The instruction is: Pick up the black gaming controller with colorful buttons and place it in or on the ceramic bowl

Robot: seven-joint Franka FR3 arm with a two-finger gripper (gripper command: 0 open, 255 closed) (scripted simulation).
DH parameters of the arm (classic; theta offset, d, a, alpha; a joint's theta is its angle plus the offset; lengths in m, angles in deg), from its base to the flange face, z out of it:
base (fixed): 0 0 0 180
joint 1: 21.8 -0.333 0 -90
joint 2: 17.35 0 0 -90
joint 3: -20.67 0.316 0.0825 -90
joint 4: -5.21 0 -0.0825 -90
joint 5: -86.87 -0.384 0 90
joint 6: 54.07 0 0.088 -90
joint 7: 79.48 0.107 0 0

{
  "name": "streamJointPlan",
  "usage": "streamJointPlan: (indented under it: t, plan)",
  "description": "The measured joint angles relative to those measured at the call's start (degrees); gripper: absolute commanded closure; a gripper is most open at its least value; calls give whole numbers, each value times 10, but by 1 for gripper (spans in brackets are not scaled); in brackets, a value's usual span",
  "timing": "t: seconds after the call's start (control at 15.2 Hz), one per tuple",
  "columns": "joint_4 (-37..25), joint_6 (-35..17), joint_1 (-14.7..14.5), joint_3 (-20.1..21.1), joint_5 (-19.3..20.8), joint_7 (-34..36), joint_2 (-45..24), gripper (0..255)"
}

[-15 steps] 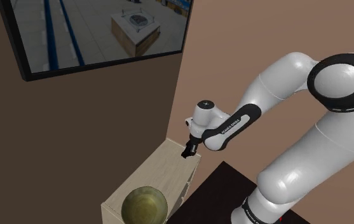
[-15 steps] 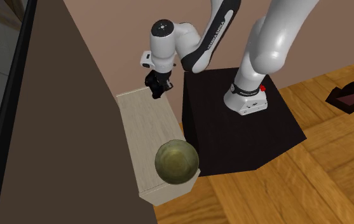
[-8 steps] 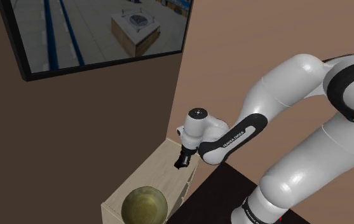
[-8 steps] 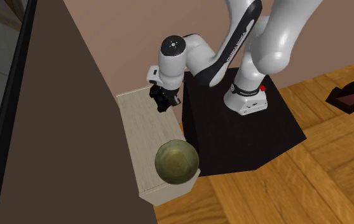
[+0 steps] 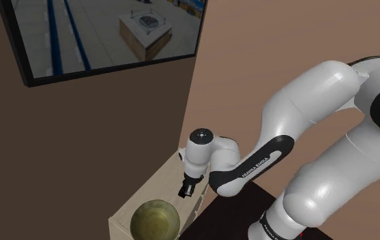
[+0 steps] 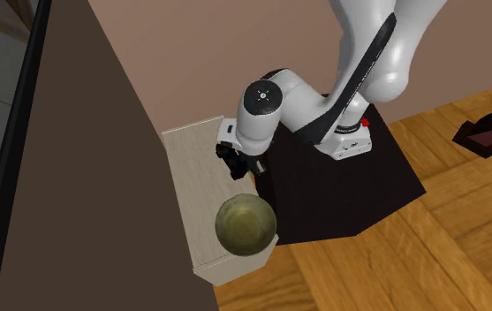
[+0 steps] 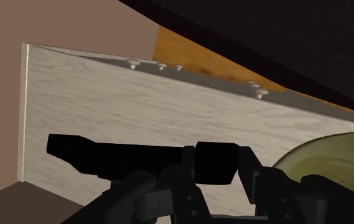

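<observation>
Half the job looks done: the gripper (image 5: 187,191) pinches the black controller (image 7: 131,158) over the cabinet (image 5: 157,184), the bowl (image 5: 154,219) at its seven o'clock in the shoulder view.

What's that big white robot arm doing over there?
The white arm has a black controller clasped in its black gripper. The gripper hangs just above the pale wooden cabinet, right beside the greenish bowl. The controller is not in the bowl yet, and the bowl looks empty.
</observation>
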Motion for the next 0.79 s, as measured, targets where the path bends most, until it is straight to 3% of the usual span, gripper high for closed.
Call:
streamJointPlan:
  t: [0.46, 0.79]
  plan:
    - [-53, 55, -64, 79, -36, 107, -20, 255]
    - [-119, 91, -88, 129, -1, 211, -80, 255]
